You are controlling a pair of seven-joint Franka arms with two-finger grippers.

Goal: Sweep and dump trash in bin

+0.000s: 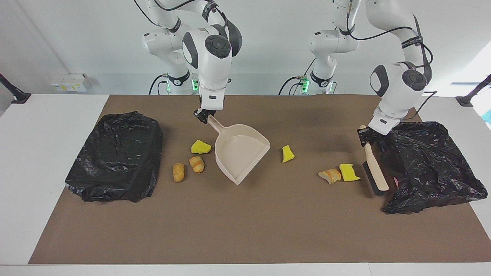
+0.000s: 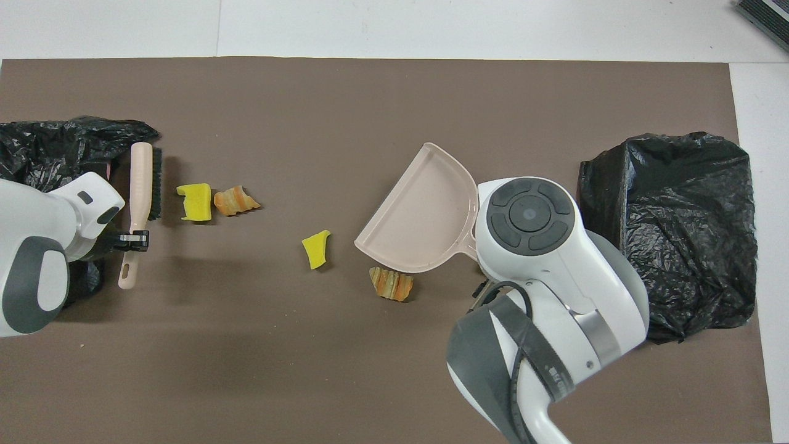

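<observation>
My right gripper [image 1: 205, 116] is shut on the handle of the beige dustpan [image 1: 241, 153] [image 2: 425, 216], whose mouth faces the left arm's end of the table. Trash lies around it: a yellow chunk [image 1: 200, 147] and two brown pieces [image 1: 196, 163] [image 1: 178, 172] toward the right arm's end, a striped piece [image 2: 391, 283] beside the pan's rim, and a yellow chunk [image 1: 287, 153] mid-table. My left gripper [image 1: 364, 134] [image 2: 132, 237] is shut on the brush [image 1: 374, 172] [image 2: 140, 179], bristles down beside another yellow chunk [image 1: 349, 172] and a brown piece [image 1: 330, 175].
Two bins lined with black bags stand on the brown mat. One bin [image 1: 115, 155] [image 2: 672, 228] is at the right arm's end. The other bin [image 1: 429, 165] [image 2: 55, 154] is at the left arm's end, right beside the brush.
</observation>
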